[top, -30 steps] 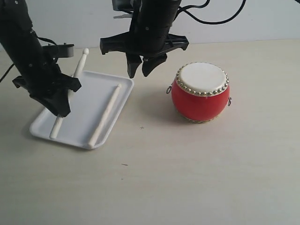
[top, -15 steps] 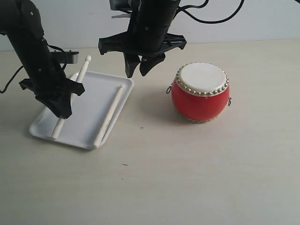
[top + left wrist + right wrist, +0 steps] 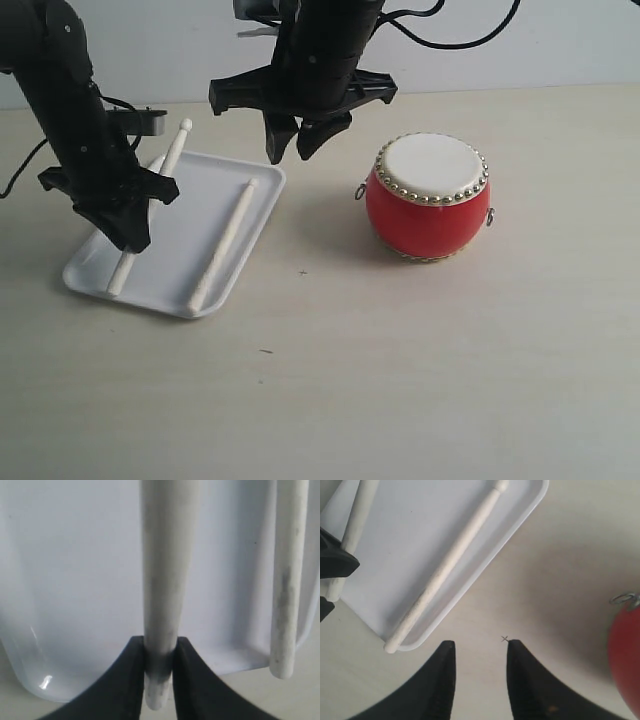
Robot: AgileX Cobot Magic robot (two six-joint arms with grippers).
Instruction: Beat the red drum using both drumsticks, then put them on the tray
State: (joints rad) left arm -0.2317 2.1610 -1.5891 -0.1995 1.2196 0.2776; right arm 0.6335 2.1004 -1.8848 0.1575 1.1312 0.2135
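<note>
Exterior view, and the pale table [image 3: 400, 380] carries it all: the white tray [image 3: 195, 215] sits askew on the left side, nearer the far edge, and the red drum [image 3: 425, 215] stands upright right of the middle, well apart from the tray, cream skin facing up. Over to the right gripper [image 3: 293, 152]: it hangs above bare table between tray and drum, jaws spread, nothing in them. The left gripper [image 3: 130, 235] is down over the tray's left part, jaws pinched tight on the held drumstick [image 3: 175, 145], gripping near its butt end; the rounded tip pokes out past the tray's far rim. Whether that stick touches the tray, hard to call. The second drumstick [image 3: 225, 245] lies loose in the tray along its right side, butt end reaching the near rim.
</note>
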